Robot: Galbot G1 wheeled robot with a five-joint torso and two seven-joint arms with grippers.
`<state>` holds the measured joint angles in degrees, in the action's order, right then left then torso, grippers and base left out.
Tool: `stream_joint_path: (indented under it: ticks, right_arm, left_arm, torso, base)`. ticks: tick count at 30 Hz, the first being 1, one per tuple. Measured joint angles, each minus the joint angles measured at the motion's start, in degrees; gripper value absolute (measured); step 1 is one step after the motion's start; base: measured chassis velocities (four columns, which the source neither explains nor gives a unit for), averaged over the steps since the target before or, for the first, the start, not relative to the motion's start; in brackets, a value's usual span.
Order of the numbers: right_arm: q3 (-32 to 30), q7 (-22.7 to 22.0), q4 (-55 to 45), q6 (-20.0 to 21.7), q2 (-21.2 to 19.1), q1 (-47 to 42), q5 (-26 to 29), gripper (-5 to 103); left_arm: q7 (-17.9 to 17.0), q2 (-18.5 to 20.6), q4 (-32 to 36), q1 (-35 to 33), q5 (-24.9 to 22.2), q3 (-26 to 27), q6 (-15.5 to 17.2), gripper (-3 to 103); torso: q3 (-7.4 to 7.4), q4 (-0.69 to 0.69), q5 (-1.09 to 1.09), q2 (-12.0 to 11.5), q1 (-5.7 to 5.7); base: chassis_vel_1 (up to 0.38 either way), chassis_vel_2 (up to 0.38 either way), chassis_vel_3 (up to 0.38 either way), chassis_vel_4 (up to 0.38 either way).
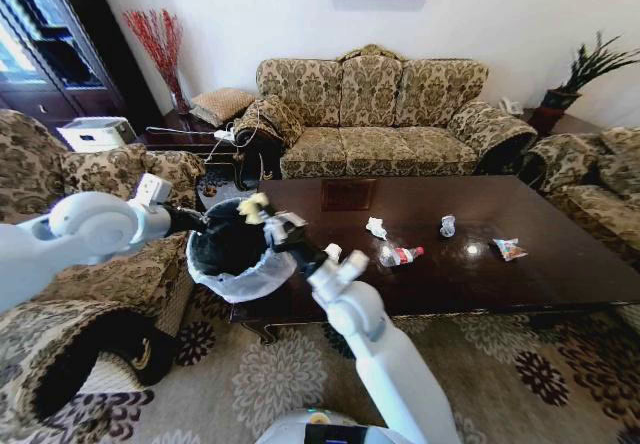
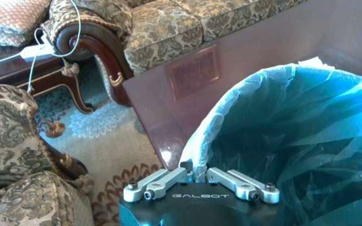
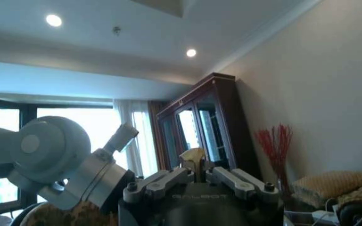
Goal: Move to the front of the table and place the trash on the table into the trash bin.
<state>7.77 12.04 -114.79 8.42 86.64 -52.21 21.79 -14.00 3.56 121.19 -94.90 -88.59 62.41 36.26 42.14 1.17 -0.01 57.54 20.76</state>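
Both grippers are busy at the trash bin [image 1: 238,254], which is held up at the table's near left corner. The right gripper [image 1: 262,214] has its fingers pressed together on a yellowish scrap [image 1: 250,205]; in the right wrist view the scrap [image 3: 193,157] pokes up from between the closed fingers [image 3: 168,179], and the gripper [image 3: 194,175] is tilted upward toward the ceiling. Directly beneath that claw lies the bin's dark opening, so the scrap looks poised for release but is not yet dropped. The left gripper [image 1: 205,220] sits at the bin's far-left rim, and the left wrist view shows the gripper [image 2: 197,175] pinching the folded edge of the translucent bag liner [image 2: 244,101], apparently steadying or carrying the bin. The robot already stands before the dark wooden table [image 1: 560,264], so the approach seems finished. Still on the tabletop, off to the right gripper's right, are a crumpled white paper [image 1: 376,227], a clear bottle with a red label [image 1: 398,255], a crushed clear cup [image 1: 447,225] and, farthest away, a snack wrapper [image 1: 509,249]; another small white piece [image 1: 333,252] lies just beside the right arm. Judged from this, most of the litter remains to be collected.
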Motion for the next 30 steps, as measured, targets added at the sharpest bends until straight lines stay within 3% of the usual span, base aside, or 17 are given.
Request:
stream_joint_path:
  ticks: [5, 8, 10, 12, 14, 16, 17, 19, 23, 24, 25, 27, 28, 30]
  right_arm:
    - [0.7, 0.0, -0.4, 1.0, -0.1, 0.0, -0.1, 13]
    - [0.6, 0.0, -1.2, 1.5, -1.2, -0.5, -0.1, 28]
    - [0.6, 0.0, -1.2, 1.5, -1.3, -0.6, -0.1, 28]
    - [0.3, 0.0, -1.4, 1.5, -1.7, -1.1, -0.1, 45]
    - [0.3, 0.0, -1.5, 1.4, -1.9, -1.3, -0.1, 45]
    - [0.1, -0.2, -1.7, 0.5, -2.1, -1.6, 0.0, 56]
    - [0.1, -0.2, -1.7, 0.5, -2.1, -1.6, 0.0, 56]
    - [-1.5, -0.2, -3.6, -1.0, -2.1, -2.8, 0.6, 72]
    - [-4.5, -1.0, -6.6, -1.7, -2.7, -5.2, -0.7, 78]
    - [-5.3, -1.7, -7.3, -1.7, -3.1, -5.9, -1.3, 83]
    - [-8.7, -6.0, -9.2, -1.1, -4.5, -8.6, -2.2, 93]
    - [-9.6, -7.3, -9.5, -0.8, -4.9, -9.3, -2.2, 93]
    - [-13.0, -10.6, -9.3, -0.1, -5.9, -11.7, -2.3, 97]
    - [-15.7, -12.0, -7.9, -0.5, -6.3, -13.6, -3.1, 99]
  left_arm:
    - [-0.1, -0.8, 0.1, -0.1, 0.4, -0.1, 0.0, 0]
    - [-0.2, -1.1, -0.7, -0.1, 0.7, -0.1, -0.1, 0]
    - [-0.2, -1.1, -0.7, -0.1, 0.7, -0.1, -0.2, 0]
    - [-0.2, -1.3, -0.7, -0.1, 0.9, -0.2, -0.2, 0]
    - [-0.3, -1.4, -0.6, -0.2, 1.0, -0.2, -0.3, 0]
    - [-0.3, -1.9, -0.5, -0.2, 1.6, -0.2, -0.5, 0]
    - [-0.3, -1.9, -0.5, -0.2, 1.6, -0.2, -0.5, 0]
    - [-0.2, -2.5, -1.4, -0.2, 2.4, -0.3, -0.5, 0]
    - [-0.1, -3.8, -3.6, -0.2, 3.7, -0.2, -0.6, 0]
    - [-0.2, -4.3, -4.3, -0.2, 4.0, -0.1, -0.6, 0]
    - [-0.5, -5.3, -6.2, 0.0, 4.4, 0.1, -0.6, 0]
    - [-0.7, -5.5, -6.7, 0.0, 4.6, 0.2, -0.6, 0]
    - [-0.7, -5.8, -7.6, 0.1, 5.0, 0.3, -0.8, 0]
    - [-0.7, -6.1, -7.8, 0.1, 5.2, 0.3, -0.8, 0]
  torso:
    - [0.00, 0.00, 0.00, 0.0, 0.00]
    - [0.00, -0.01, 0.01, 0.0, 0.00]
    - [0.00, -0.01, 0.01, 0.0, 0.00]
    - [0.00, -0.01, 0.01, 0.0, 0.00]
    - [0.00, -0.01, 0.01, 0.0, 0.00]
    - [0.00, -0.01, 0.01, 0.0, 0.00]
    - [0.00, -0.01, 0.01, 0.0, 0.00]
    - [0.00, -0.01, 0.03, 0.0, 0.00]
    - [0.00, -0.02, 0.03, 0.0, 0.00]
    - [0.00, -0.01, 0.02, 0.0, 0.00]
    - [0.00, 0.00, 0.00, 0.0, 0.00]
    - [0.00, 0.00, 0.00, 0.0, 0.00]
    - [-0.01, 0.00, 0.01, 0.0, 0.00]
    - [-0.01, 0.00, 0.00, 0.0, 0.00]
  base:
    - [0.000, 0.000, 0.000, 0.000]
    - [0.000, 0.000, 0.000, 0.000]
    - [0.000, 0.000, 0.000, 0.000]
    - [0.000, 0.000, 0.000, 0.000]
    - [0.000, 0.000, 0.000, 0.000]
    - [0.000, 0.000, 0.000, 0.000]
    - [0.000, 0.000, 0.000, 0.000]
    - [0.000, 0.000, 0.000, 0.000]
    - [0.000, 0.000, 0.000, 0.000]
    - [0.000, 0.000, 0.000, 0.000]
    - [0.000, 0.000, 0.000, 0.000]
    - [0.000, 0.000, 0.000, 0.000]
    - [0.000, 0.000, 0.000, 0.000]
    - [0.000, 0.000, 0.000, 0.000]
